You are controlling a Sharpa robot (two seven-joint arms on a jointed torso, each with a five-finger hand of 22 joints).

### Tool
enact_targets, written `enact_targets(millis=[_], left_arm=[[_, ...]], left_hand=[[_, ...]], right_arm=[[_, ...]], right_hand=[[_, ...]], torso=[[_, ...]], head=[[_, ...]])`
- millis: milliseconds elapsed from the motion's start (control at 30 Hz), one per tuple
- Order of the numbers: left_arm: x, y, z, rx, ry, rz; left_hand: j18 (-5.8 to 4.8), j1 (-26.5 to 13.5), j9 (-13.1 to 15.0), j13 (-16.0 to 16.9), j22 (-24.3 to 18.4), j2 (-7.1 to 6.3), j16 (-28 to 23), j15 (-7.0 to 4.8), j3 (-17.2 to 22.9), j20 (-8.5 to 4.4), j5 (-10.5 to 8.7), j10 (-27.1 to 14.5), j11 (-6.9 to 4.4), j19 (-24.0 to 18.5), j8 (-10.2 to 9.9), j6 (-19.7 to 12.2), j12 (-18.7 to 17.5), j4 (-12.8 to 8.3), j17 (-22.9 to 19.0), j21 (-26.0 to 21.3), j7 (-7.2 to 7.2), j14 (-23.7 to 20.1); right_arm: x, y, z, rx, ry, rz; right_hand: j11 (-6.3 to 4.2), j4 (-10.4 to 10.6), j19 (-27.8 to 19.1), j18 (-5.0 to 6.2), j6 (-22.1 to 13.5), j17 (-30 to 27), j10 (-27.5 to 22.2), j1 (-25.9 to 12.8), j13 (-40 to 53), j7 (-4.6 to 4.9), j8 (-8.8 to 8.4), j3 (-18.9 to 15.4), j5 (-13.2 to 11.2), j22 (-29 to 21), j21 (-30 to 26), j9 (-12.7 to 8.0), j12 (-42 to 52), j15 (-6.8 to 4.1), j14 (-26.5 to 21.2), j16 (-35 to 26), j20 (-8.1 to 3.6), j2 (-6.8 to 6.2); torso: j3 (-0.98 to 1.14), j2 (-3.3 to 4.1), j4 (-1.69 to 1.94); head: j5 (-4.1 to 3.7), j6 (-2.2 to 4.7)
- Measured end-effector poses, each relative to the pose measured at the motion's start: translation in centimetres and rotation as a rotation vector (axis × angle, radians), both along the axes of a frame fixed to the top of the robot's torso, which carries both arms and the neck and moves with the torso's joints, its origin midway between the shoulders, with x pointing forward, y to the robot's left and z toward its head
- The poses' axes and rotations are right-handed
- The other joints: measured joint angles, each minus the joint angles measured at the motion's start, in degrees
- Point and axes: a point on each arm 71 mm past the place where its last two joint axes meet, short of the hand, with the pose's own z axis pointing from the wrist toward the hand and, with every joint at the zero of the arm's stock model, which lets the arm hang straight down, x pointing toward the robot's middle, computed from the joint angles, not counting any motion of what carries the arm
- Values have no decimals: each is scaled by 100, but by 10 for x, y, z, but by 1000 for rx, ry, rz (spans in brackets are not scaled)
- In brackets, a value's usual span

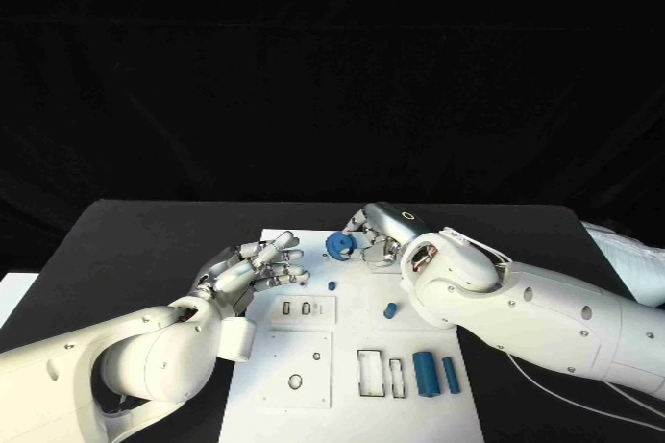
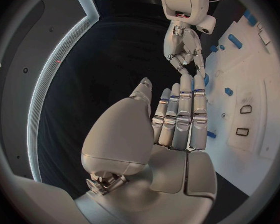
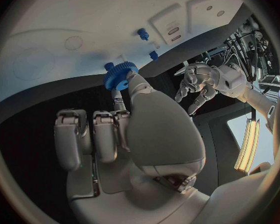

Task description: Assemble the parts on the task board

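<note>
The white task board [image 1: 312, 366] lies in the middle of the table. My right hand [image 1: 374, 235] hovers over the board's far edge and pinches a blue gear [image 1: 339, 243] between thumb and a finger; the right wrist view shows the toothed gear [image 3: 119, 76] at the fingertips. My left hand [image 1: 258, 270] is at the board's left far corner, fingers spread and straight, holding nothing. In the left wrist view its fingers [image 2: 181, 117] point toward the right hand [image 2: 186, 45]. A small blue peg [image 1: 332, 284] and a blue piece [image 1: 391, 310] stand on the board.
Two blue cylinders [image 1: 436, 376] lie side by side near the board's front right, beside rectangular slots [image 1: 370, 373]. Two small slots [image 1: 304, 309] and a separate white plate [image 1: 294, 368] with a round hole sit on the left half. Black table [image 1: 138, 241] surrounds the board.
</note>
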Motion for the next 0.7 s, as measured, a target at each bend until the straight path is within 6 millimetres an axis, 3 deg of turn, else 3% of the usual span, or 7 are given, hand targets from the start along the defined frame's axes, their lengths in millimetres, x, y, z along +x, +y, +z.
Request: enact_targets(millis=[200,700], left_arm=[[0,0,0,0,1,-1],[0,-1,0,-1,3,-5]], left_hand=[[0,0,0,0,0,0,0,0,0,0,0,0,0,0,0,0,0,0,0,0,0,0],[0,0,0,-2,0,0,0,0,0,0,0,0,0,0,0,0,0,0,9,0,0,0]], right_arm=[[1,17,-6,-12,4,24],[10,33,-20,-59,47,28]], right_hand=[[0,0,0,0,0,5,0,-2,0,0,-5,0,-11,0,0,0,0,0,0,0,0,2],[1,1,-1,2,0,4,0,-60,-1,0,-44,30,-55,4,0,0,-39,1,0,0,0,55]], torso=[[2,3,2],[19,11,-24]], head=[[25,-21],[59,-36]])
